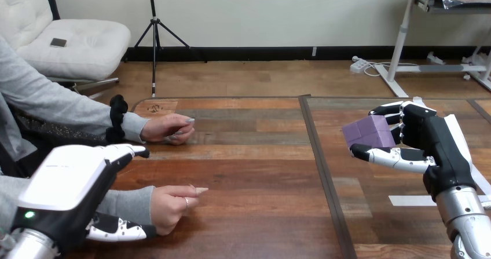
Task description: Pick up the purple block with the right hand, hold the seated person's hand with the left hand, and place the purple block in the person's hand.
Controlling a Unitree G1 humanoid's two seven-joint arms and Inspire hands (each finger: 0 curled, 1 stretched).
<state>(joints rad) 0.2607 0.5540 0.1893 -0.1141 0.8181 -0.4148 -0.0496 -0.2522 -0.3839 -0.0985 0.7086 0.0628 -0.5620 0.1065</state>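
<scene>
Left hand (63,195) beside person's wrist (139,204), right hand (425,137) holding purple block (370,132) above table (260,166).

A white tape strip (410,200) lies flat on the wooden table (255,169), between its dark seam (323,169) and right edge.

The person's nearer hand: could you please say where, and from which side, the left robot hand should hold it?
Probably at the wrist, approached from the view's left where the left robot hand sits. The person's nearer hand lies loosely curled on the table, fingers pointing right, so the wrist is its narrowest part.
</scene>
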